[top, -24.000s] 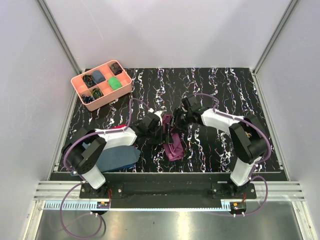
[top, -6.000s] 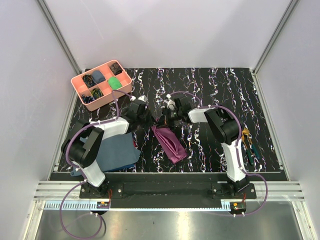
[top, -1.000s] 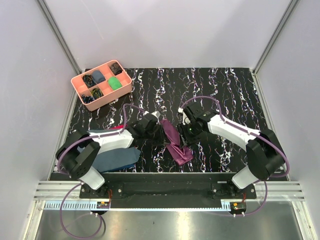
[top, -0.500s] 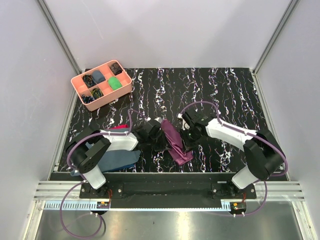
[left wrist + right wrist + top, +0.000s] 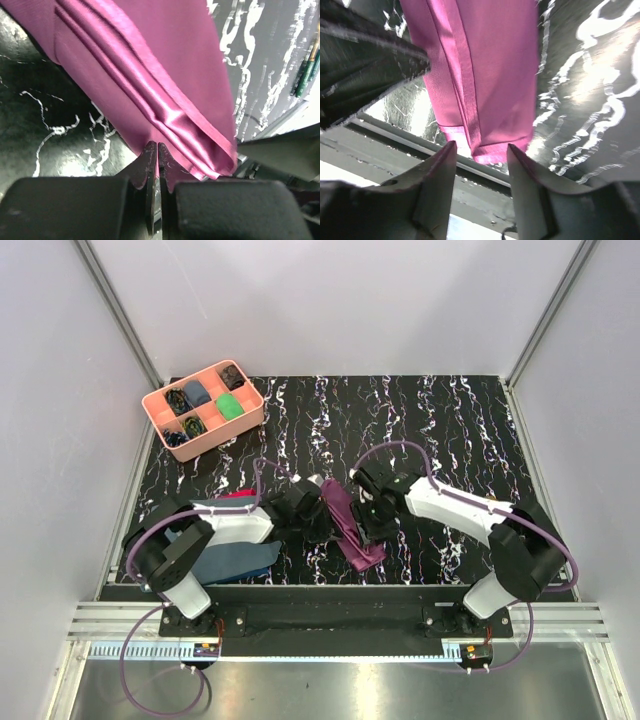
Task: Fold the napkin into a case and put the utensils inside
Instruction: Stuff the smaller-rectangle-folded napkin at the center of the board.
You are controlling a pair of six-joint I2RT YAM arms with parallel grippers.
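Left pincer: the left gripper point(image 5: 154, 147) is clenched, its tips meeting at the near edge of the plum-purple folded cloth pouch, the case point(image 5: 350, 525); I cannot tell whether a layer is nipped between them.
Right pincer: the right gripper point(image 5: 480, 147) is released, its fingers spread either side of the case's narrow end without squeezing it.
Task's thing: the case lies flat and slanted in the lower middle of the overhead frame, between the two grippers, several pleats thick.
Just changed: over the last second the left jaws have stayed shut, and the right gripper has moved left over the cloth.
Meaning: folding looks nearly done; the pouch probably needs opening next, and nothing is inside yet.
Utensils: slim green-handled utensils point(image 5: 304, 75) show at the upper right of the left wrist view, well apart from the case.
Other cloths: a slate-blue cloth point(image 5: 230, 558) and a small red cloth point(image 5: 235, 496) sit at lower left.
Surface: a black tabletop with white marbling point(image 5: 450, 430).
Far corner: a pink plastic compartment tray point(image 5: 215, 438) sits at upper left.
Room: plain pale grey walls point(image 5: 330, 300) enclose the table.
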